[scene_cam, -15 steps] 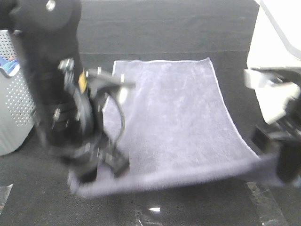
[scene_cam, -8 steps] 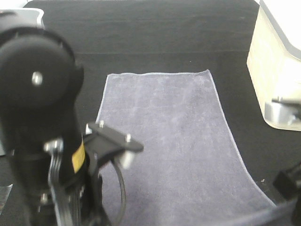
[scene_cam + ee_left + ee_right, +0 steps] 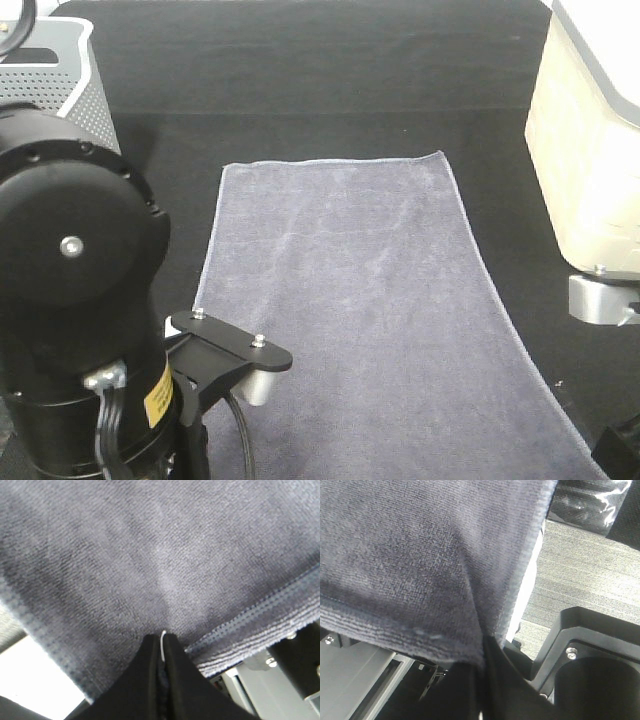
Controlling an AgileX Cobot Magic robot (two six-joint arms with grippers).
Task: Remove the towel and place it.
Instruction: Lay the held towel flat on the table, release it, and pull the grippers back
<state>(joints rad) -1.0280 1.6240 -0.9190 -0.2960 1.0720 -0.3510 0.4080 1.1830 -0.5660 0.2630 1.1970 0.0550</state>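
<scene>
In the middle of the high view the towel [image 3: 370, 300] lies spread out on the black desk [image 3: 330, 80], its far hem straight and flat, its near end running off the bottom edge of the frame. The left arm [image 3: 80, 300] fills the lower left, its bulk covering the towel's near left corner. A perforated grey basket [image 3: 70, 70] stands at the upper left, and a cream bin [image 3: 590, 150] stands at the right edge, clear of the towel.

In the left wrist view the left gripper [image 3: 161, 642] has its jaws pressed together on the cloth just inside the stitched hem. In the right wrist view the right gripper [image 3: 482, 652] does likewise – jaws clamped on a corner, the towel stretching away from them.
</scene>
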